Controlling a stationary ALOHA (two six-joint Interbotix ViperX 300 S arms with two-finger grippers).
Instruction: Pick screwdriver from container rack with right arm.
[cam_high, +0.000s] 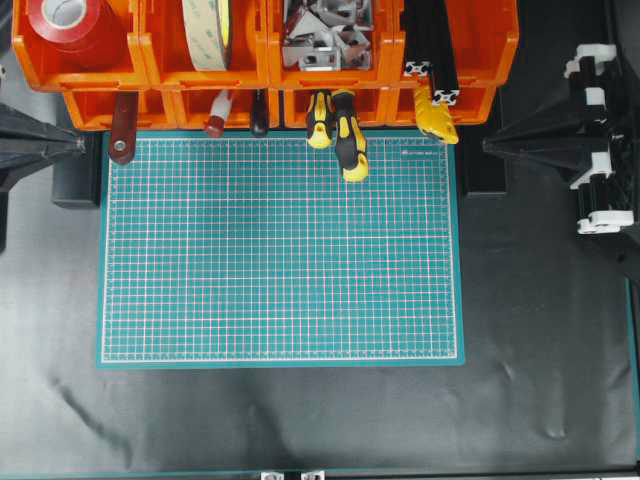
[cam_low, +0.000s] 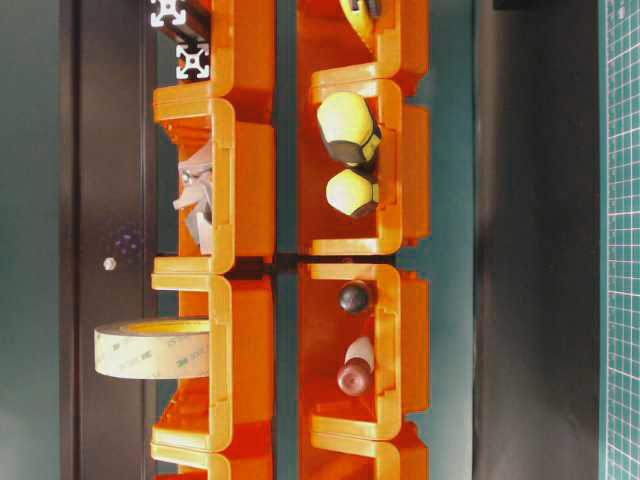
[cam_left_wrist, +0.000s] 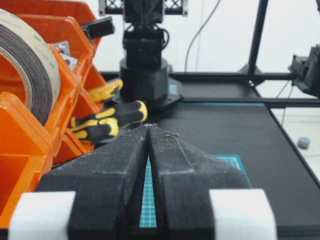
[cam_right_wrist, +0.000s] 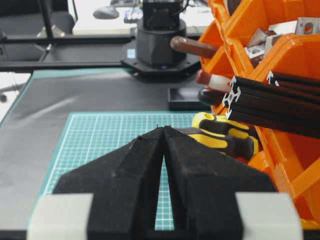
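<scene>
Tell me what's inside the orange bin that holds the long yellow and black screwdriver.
The screwdriver and a shorter yellow-and-black handled tool lie side by side, handles poking out over the green mat. Their shafts are hidden inside the container rack.

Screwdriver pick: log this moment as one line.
phase: pre-reach | screwdriver: in container rack | right gripper: shut, empty | left gripper: shut, empty

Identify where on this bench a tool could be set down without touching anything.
Most of the green cutting mat is bare, from its near edge up to the tool handles. It is crowded along the far edge, where the screwdriver and other handles overhang from the container rack.
</scene>
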